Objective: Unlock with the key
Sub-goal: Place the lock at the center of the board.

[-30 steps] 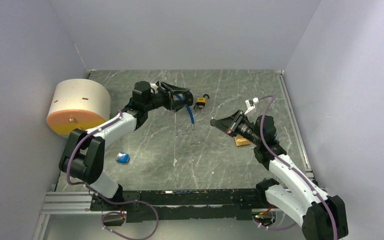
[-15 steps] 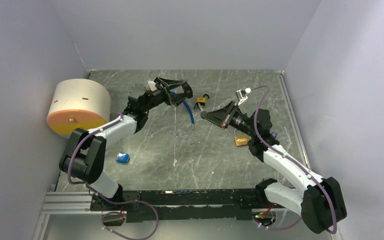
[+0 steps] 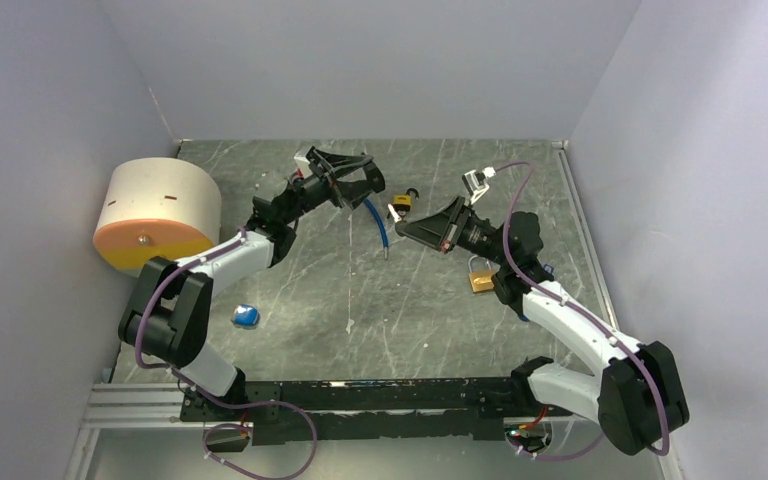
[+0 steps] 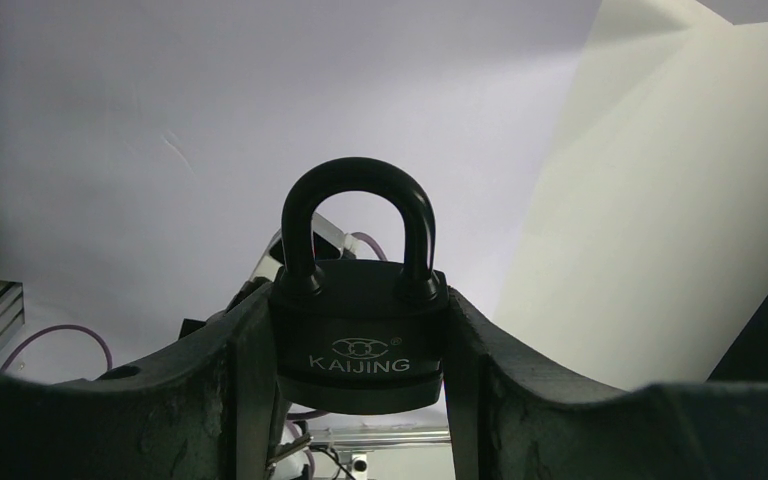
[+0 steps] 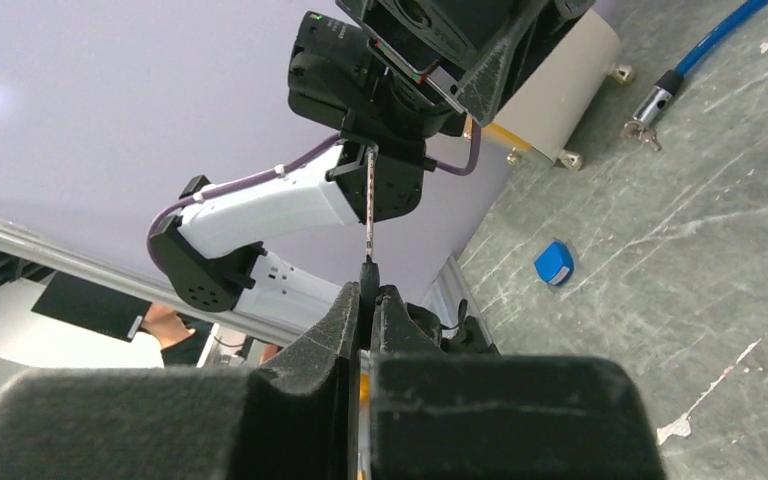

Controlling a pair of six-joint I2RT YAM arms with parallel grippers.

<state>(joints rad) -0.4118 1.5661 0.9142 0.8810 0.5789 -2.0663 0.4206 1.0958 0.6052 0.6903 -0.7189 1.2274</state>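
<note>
My left gripper point(image 3: 358, 180) is shut on a black padlock point(image 4: 360, 345) marked KAIJING and holds it off the table with the shackle pointing away from the wrist camera. The pads point(image 4: 245, 365) press on both sides of its body. My right gripper point(image 3: 407, 228) is shut on a key point(image 5: 369, 215), whose thin blade sticks out past the fingertips. In the right wrist view point(image 5: 370, 295) the blade points at the left gripper point(image 5: 430, 50) with a short gap between them. The padlock's keyhole is not visible.
A small yellow and black padlock point(image 3: 401, 205) and a blue cable lock point(image 3: 376, 220) lie behind the grippers. A brass padlock point(image 3: 479, 281) lies under the right arm. A blue object point(image 3: 246, 316) lies front left. A white and orange cylinder point(image 3: 156, 211) stands at the left wall.
My left gripper has lifted and turned with the padlock. My right gripper has moved left and up with the key, closing the gap to the left gripper.
</note>
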